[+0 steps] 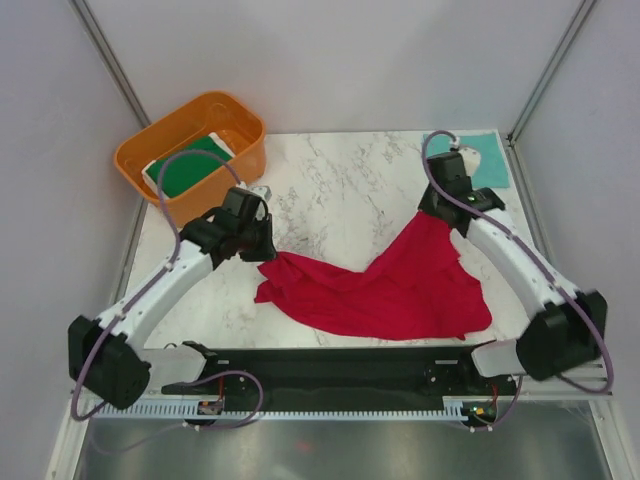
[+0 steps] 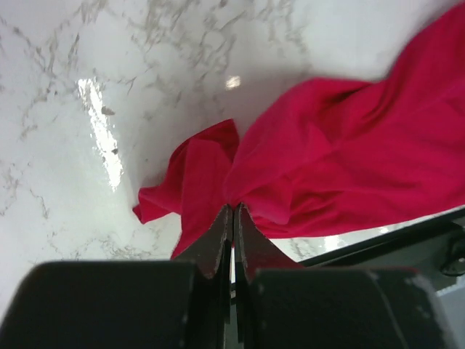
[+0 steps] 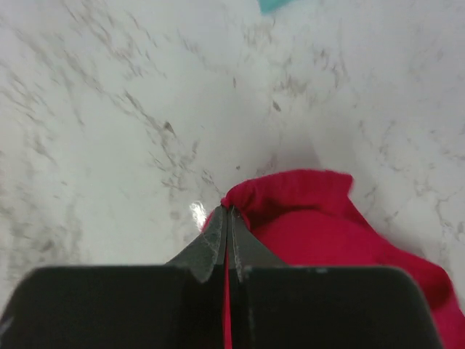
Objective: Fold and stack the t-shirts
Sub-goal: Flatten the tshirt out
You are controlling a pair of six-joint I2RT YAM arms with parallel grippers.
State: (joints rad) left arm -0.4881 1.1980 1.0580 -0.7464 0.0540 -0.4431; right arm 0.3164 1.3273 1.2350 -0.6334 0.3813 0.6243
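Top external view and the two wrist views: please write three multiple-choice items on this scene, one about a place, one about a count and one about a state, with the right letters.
1. Where does the dark green t-shirt lie?
A) in the orange tub
B) on the floor
C) on a chair

2. How many t-shirts show from above?
A) one
B) two
C) three

3. How are the left gripper and the right gripper?
A) both open
B) both shut on the red t-shirt
C) only the left shut

Key:
1 A, green cloth shows inside the tub.
2 C, red, green, and the teal t-shirt at the far right corner.
3 B, each wrist view shows closed fingers pinching red cloth.
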